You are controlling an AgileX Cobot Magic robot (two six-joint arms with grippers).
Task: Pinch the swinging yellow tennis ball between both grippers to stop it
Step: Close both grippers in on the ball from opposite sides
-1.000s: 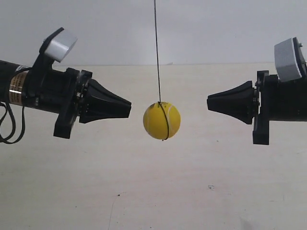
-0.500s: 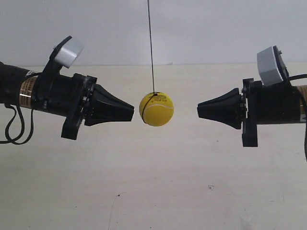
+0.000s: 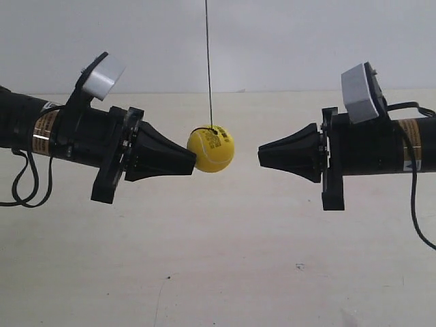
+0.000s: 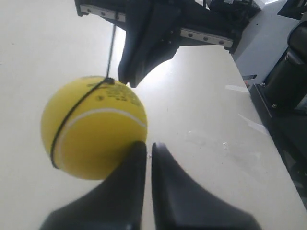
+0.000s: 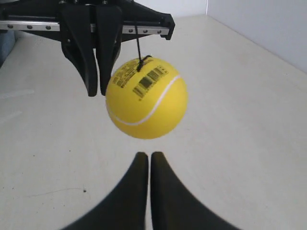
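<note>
The yellow tennis ball (image 3: 211,148) hangs on a thin dark string (image 3: 208,61) above the pale table. My left gripper (image 3: 194,162), the arm at the exterior view's left, is shut, and its cone tip touches the ball's side. In the left wrist view the ball (image 4: 93,127) rests against one side of the left gripper (image 4: 145,144). My right gripper (image 3: 261,155) is shut too, with a gap between its tip and the ball. The right wrist view has the ball (image 5: 146,98), barcode side showing, just beyond the right gripper (image 5: 145,154).
A pale table (image 3: 218,259) lies below, with small dark specks (image 3: 298,266) on it, and a light wall (image 3: 272,41) stands behind. A cable (image 3: 20,184) loops under the left arm. Dark equipment (image 4: 288,81) stands past the table edge in the left wrist view.
The ball has swung toward the left arm and risen a little. Both arms have moved inward. The left tip, apart from the ball before, now touches it.
</note>
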